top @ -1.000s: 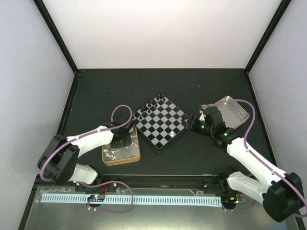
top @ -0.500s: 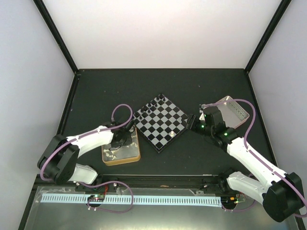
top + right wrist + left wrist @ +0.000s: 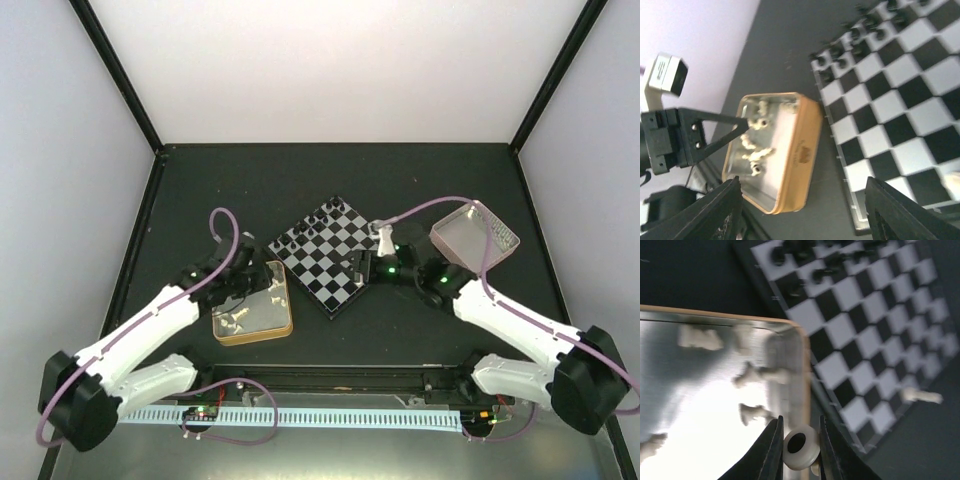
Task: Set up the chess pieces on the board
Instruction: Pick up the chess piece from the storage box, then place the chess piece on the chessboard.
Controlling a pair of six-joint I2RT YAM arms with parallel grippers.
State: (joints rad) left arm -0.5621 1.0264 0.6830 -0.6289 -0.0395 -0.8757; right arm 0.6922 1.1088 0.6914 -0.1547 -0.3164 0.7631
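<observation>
The board lies in the middle of the table, turned like a diamond, with black chess pieces along its far left edge. In the left wrist view my left gripper is shut on a cream-white chess piece, seen base-on as a ring, just above the right rim of the gold-rimmed tin. More white pieces lie in that tin. One white piece stands midway along the board's near right edge. My right gripper stands wide open and holds nothing, low over that edge.
The gold-rimmed tin sits left of the board. A pinkish silver tray stands at the right, behind my right arm. Black frame posts and pale walls close in the table.
My left gripper has shut on a white piece in the tin and raised it toward the rim. My right arm has swung left from the tray to the board's near right edge, jaws opening wider.
</observation>
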